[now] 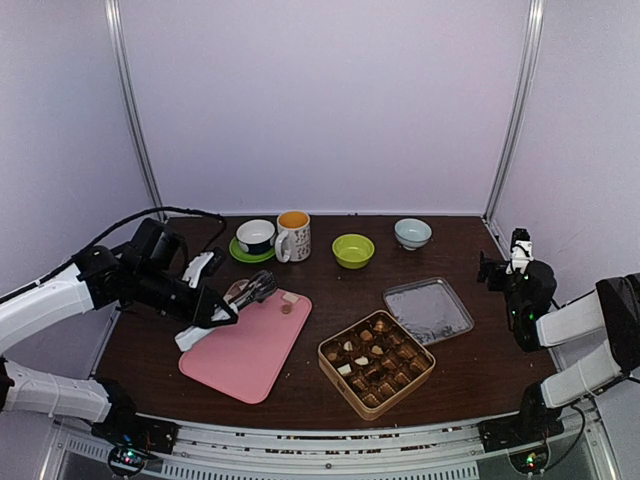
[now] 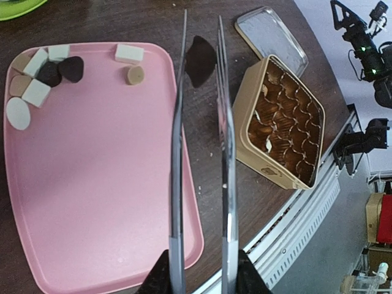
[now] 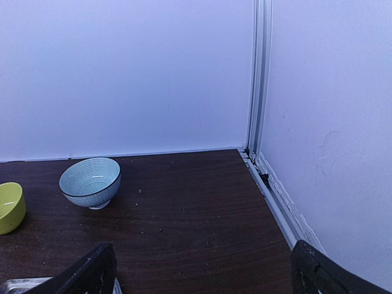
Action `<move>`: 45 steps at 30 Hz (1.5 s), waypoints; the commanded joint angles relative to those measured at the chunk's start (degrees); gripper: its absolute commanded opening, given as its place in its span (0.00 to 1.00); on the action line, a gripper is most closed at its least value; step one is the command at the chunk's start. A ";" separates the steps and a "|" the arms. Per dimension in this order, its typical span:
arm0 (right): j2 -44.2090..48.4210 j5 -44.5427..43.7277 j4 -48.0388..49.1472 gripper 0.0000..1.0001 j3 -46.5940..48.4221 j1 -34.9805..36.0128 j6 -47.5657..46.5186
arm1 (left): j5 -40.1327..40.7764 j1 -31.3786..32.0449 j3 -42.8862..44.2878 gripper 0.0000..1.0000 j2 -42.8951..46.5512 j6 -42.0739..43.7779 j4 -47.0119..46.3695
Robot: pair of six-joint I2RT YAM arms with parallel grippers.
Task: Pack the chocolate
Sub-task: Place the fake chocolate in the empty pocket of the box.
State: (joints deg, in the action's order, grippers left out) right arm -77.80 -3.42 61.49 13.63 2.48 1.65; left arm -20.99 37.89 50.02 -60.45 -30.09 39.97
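Left wrist view: tongs [image 2: 176,184] pinch one dark chocolate [image 2: 200,60], probably to carry it over to the box [image 2: 263,166].

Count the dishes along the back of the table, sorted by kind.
Cups: 2 (cup, mug)
Bowls: 2 (green bowl, blue bowl)
Saucers: 1 (saucer, under the cup)
Total: 5

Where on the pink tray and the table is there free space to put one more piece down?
The pink tray is bare except its far edge, crowded with chocolates. The table is bare right of the tin and lid.
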 commanded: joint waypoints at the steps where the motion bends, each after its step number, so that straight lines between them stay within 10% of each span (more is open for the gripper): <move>1: -0.07 0.21 0.82 1.00 0.71 -0.19 -0.20 | -1.81 2.95 1.04 0.23 -1.39 0.41 -5.83; 45: -0.07 0.18 0.82 1.00 0.77 -0.20 -0.18 | -8.04 23.99 27.71 0.23 -44.33 13.94 -8.92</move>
State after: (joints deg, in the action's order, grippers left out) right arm -77.80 -3.40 61.49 13.63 2.48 1.65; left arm -27.33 61.93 75.50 -104.05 -16.86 31.62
